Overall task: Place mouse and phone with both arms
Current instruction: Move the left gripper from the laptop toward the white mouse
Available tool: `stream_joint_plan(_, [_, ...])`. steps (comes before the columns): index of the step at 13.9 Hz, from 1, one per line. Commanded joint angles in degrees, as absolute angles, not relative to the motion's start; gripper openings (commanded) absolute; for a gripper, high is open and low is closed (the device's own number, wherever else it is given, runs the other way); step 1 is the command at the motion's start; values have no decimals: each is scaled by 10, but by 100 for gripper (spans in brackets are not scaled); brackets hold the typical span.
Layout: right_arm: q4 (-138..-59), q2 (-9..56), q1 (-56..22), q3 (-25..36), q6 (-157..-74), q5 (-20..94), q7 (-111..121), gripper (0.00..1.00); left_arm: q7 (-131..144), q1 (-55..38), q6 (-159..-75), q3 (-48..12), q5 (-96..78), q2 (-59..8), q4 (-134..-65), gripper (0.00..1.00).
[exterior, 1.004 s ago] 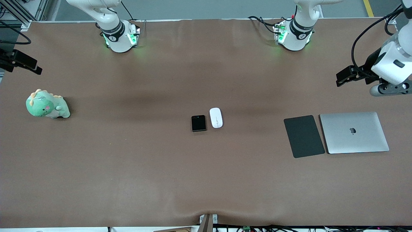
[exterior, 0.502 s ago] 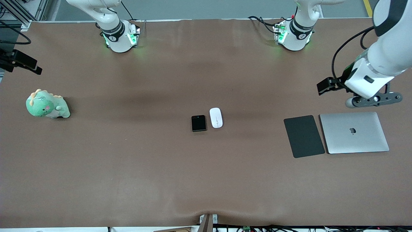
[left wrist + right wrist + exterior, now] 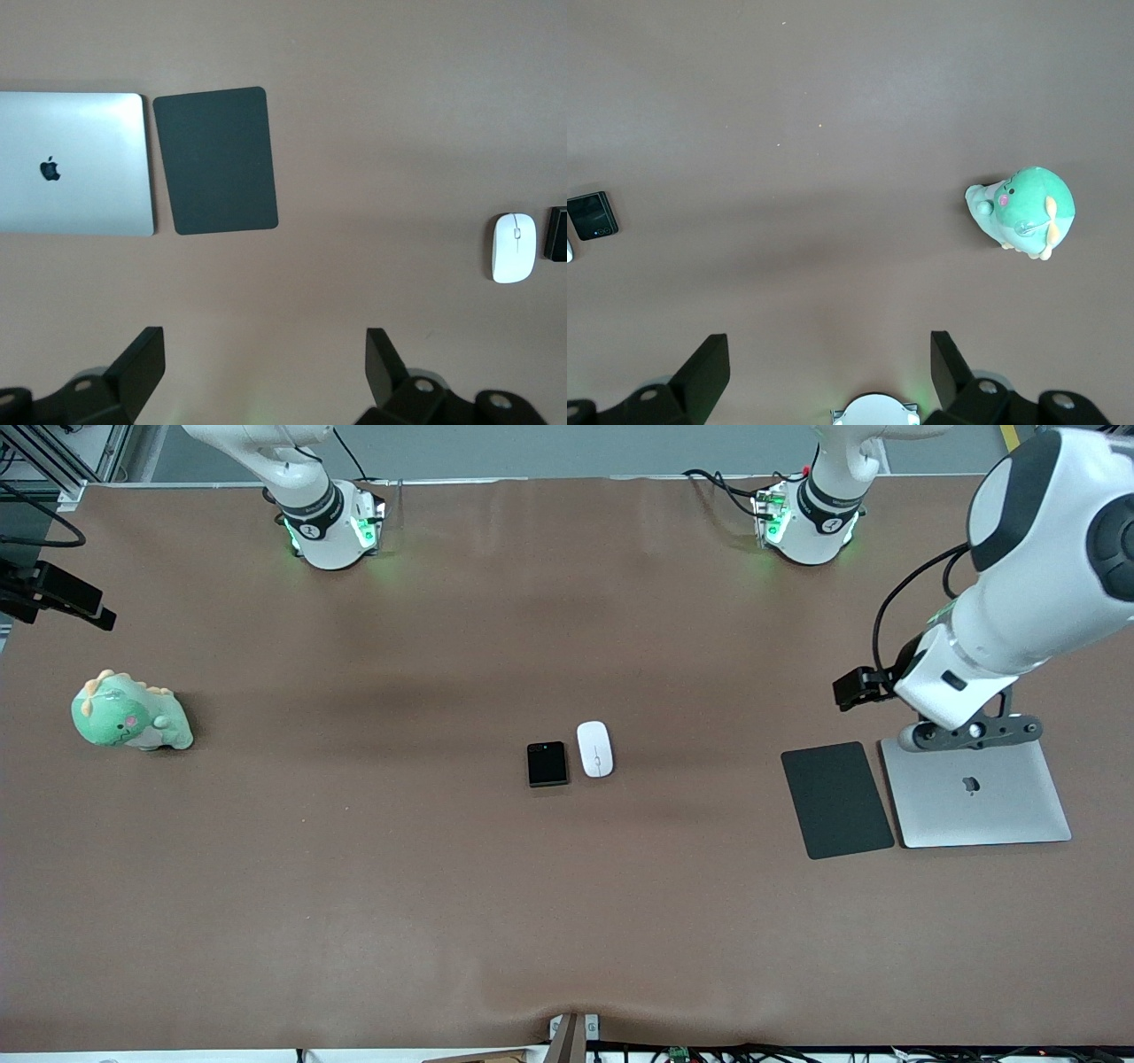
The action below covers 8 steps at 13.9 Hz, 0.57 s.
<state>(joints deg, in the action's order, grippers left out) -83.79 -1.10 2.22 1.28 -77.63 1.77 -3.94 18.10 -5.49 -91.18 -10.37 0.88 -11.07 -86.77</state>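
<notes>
The white mouse and the black phone lie side by side at the table's middle, the mouse toward the left arm's end. Both show in the left wrist view, the mouse whole and the phone cut by the edge. The phone also shows in the right wrist view. My left gripper is open and empty, up in the air; in the front view it hangs over the laptop's edge. My right gripper is open and empty, high over bare table near its base.
A dark grey pad and a closed silver laptop lie side by side toward the left arm's end. A green plush dinosaur sits toward the right arm's end. The brown table is bare nearer the front camera.
My left arm has swung in from the table's end and down, from beside the laptop to over its edge. The right arm, mouse and phone have not moved.
</notes>
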Motion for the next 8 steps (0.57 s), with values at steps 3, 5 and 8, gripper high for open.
stream_joint_plan(3, [-843, -19, 25, 10, -779, 11, -40, 100, 215, -90, -944, -103, 7, -142, -860, 100])
stream_joint_plan(5, [-843, -18, 24, 10, -779, 12, -40, 100, 241, -107, -976, -103, 7, -146, -879, 100])
stream_joint_plan(8, [-843, -18, 24, 10, -780, 11, -40, 100, 295, -141, -1013, -104, 7, -161, -896, 100])
